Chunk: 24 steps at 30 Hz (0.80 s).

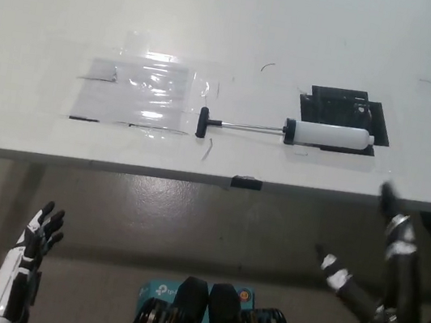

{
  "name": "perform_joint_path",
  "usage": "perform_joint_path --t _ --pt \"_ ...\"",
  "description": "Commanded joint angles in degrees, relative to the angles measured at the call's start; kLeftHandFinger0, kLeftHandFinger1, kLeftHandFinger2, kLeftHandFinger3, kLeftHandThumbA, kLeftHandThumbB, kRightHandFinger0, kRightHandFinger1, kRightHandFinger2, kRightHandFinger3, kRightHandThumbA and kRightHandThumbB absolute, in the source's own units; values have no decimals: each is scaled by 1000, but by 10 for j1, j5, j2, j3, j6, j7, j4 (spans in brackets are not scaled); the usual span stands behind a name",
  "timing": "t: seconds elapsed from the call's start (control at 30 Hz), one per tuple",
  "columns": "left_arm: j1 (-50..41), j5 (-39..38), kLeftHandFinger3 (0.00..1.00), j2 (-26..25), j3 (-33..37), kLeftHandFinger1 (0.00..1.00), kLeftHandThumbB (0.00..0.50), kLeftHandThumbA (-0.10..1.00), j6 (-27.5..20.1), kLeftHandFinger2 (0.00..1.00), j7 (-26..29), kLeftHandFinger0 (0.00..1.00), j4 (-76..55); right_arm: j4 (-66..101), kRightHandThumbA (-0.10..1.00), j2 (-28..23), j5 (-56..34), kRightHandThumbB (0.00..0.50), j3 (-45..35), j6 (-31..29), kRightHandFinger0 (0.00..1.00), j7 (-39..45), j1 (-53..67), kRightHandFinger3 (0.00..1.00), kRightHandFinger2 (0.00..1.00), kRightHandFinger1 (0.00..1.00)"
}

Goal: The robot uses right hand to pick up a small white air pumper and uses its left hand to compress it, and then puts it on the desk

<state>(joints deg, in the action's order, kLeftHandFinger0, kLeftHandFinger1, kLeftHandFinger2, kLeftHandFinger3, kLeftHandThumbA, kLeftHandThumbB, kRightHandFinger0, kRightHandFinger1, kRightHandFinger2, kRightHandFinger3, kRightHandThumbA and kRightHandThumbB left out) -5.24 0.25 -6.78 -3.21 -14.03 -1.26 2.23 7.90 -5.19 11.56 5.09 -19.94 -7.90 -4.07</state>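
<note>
At the lower left of the frame I have the left hand (25,263) hanging below the desk edge, fingers loosely apart and holding nothing; it is resting there, well apart from everything on the desk (50,12).

Moving right, a patch of clear film (136,92) is taped flat on the desk in the upper left-centre. Just beside its right edge lies the air pumper (286,130), on its side across the middle of the frame: black T-handle (203,123) toward the left, thin rod drawn out, white barrel (328,135) toward the right. The barrel rests over a black marked patch (343,108).

At the lower right my right hand (384,262) is raised off the near edge of the desk, fingers spread, gripping nothing. It is near the barrel but not touching it.

I judge the task to be at its very start: the pick-up has not begun. The next move calls for carrying the right hand forward over the desk edge and closing around the barrel, leaving the handle end free for the left hand to press in.

The near edge runs across the frame between both hands and the pumper, so I must clear it first. Beyond it the desk is open around the pumper on every side.
</note>
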Motion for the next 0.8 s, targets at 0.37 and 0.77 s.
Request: perform_joint_path --t 0.37,0.77 --pt "10 32 1000 -3 21 1000 49 1000 1 1000 -10 1000 -82 -166 1000 -210 43 365 115 303 1000 320 -451 1000 1000 1000" --pt "10 47 1000 -18 47 1000 129 1000 10 1000 -25 1000 -84 -535 1000 -159 101 428 217 270 1000 335 -650 1000 1000 1000"
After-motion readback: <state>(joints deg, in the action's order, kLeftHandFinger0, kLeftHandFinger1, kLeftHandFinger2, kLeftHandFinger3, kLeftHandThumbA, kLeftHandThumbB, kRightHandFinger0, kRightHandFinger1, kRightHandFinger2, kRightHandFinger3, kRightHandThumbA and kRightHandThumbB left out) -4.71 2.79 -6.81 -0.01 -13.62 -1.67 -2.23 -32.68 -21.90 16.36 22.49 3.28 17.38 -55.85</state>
